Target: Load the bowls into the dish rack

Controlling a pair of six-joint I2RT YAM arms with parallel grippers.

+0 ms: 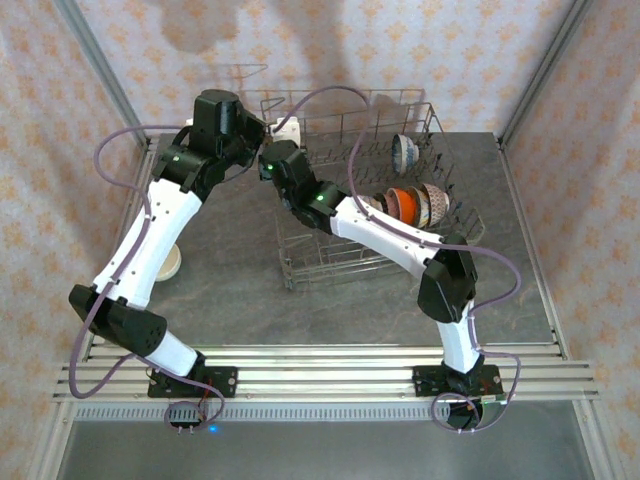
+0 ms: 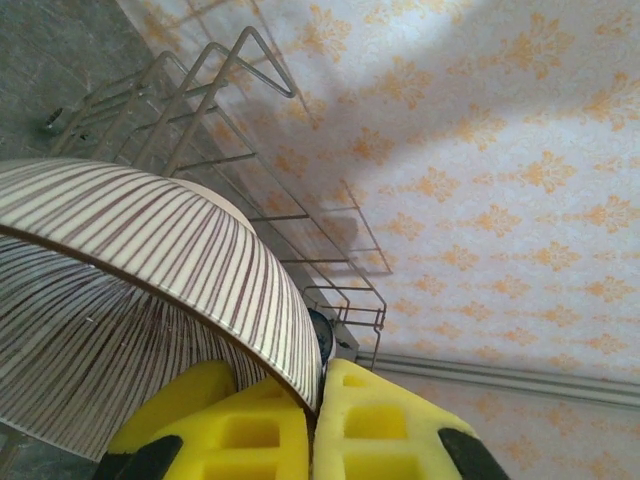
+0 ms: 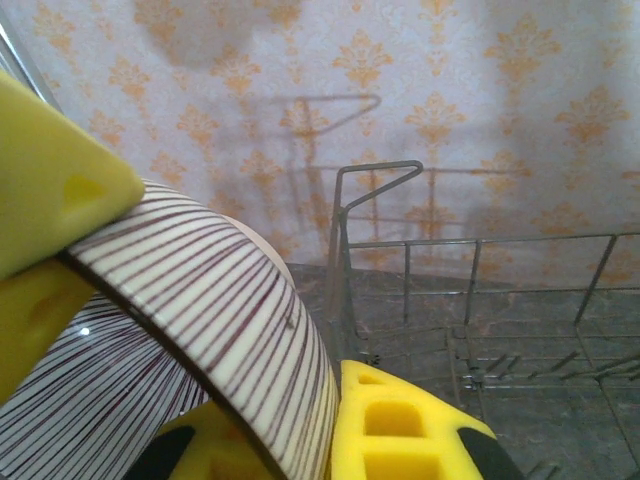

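Observation:
A cream bowl with thin brown stripes hangs over the back left corner of the grey wire dish rack. Its rim sits between the yellow pads of my left gripper, which is shut on it. My right gripper is shut on the same striped bowl from the other side, and a left pad shows at that view's upper left. From above, both grippers meet at the bowl: left gripper, right gripper. A blue-and-white bowl, an orange bowl and a brown-patterned bowl stand in the rack's right side.
A pale bowl rests on the grey table to the left, half hidden behind my left arm. The rack's tall wire sides and its upright tines stand close under the held bowl. Patterned walls close off the back and sides.

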